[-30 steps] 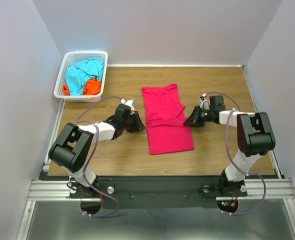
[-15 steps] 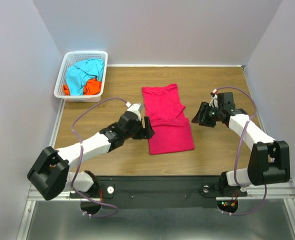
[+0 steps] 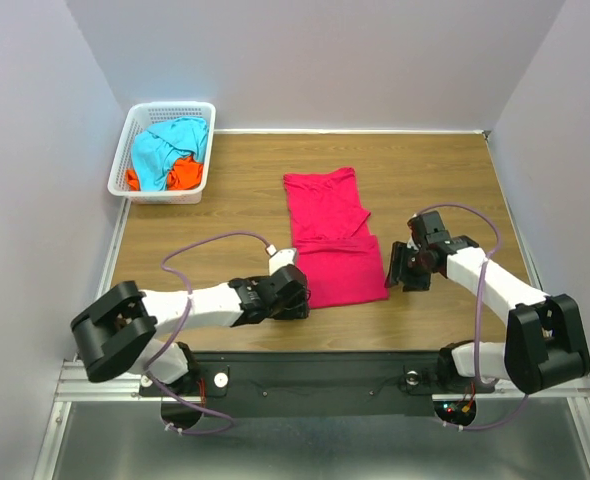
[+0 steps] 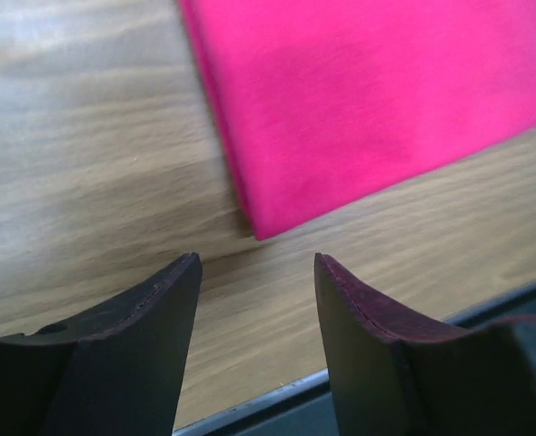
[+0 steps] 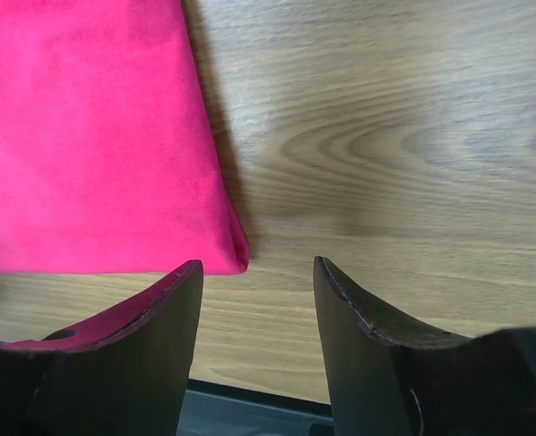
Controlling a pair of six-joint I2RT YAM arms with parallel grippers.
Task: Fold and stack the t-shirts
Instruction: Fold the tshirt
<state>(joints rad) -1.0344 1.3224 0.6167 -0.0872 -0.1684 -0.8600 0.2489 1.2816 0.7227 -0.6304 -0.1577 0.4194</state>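
Note:
The crimson-pink t-shirt [image 3: 333,240] lies flat in the middle of the table as a long narrow strip, with its sleeves folded in. My left gripper [image 3: 300,300] is low at the shirt's near left corner. In the left wrist view that gripper [image 4: 257,263] is open and empty, with the pink corner [image 4: 259,227] just ahead of the fingertips. My right gripper [image 3: 395,272] stands beside the near right corner. It is also open [image 5: 257,265], and the pink cloth [image 5: 86,136] lies ahead and left of its left finger. The turquoise-blue t-shirt [image 3: 167,145] and the orange one [image 3: 183,176] sit crumpled in the basket.
A white lattice basket [image 3: 121,163] stands at the far left corner of the wooden table [image 3: 445,170]. Pale walls close in the left, right and back. The table's dark front edge [image 4: 250,409] runs just on the near side of both grippers.
Both arms have swept from the shirt's mid sides toward the near edge, down to its near corners. Both grippers have opened on the way.

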